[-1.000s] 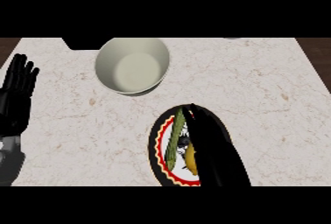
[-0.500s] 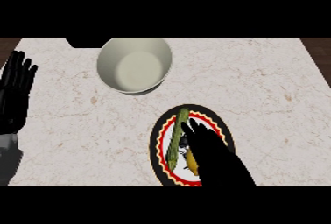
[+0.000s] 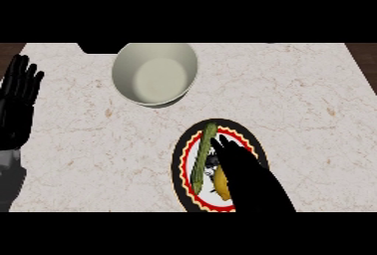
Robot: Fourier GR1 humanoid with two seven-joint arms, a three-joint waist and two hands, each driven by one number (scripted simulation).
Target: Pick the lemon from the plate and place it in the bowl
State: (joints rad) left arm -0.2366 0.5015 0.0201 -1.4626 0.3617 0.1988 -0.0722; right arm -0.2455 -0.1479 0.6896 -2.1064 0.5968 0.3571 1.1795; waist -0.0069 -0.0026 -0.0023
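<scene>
A plate (image 3: 187, 149) with a black rim and a red and yellow zigzag border lies at the lower middle of the counter. On it a yellow lemon (image 3: 220, 182) shows partly beside a long green vegetable (image 3: 202, 152). My right hand (image 3: 247, 177) lies over the plate's right half, fingers stretched toward the far rim, covering much of the lemon. Whether it touches the lemon I cannot tell. The cream bowl (image 3: 154, 73) stands at the upper middle, nothing inside. My left hand (image 3: 18, 99) rests open at the left edge, fingers up.
The pale marble counter (image 3: 294, 109) spans the view, with dark floor past its far corners. A dark object (image 3: 95, 47) peeks in behind the bowl at the top edge.
My right hand has drawn back toward the near edge, uncovering the plate's far rim. The whole scene has shifted slightly in the view. The left hand stays as it was.
</scene>
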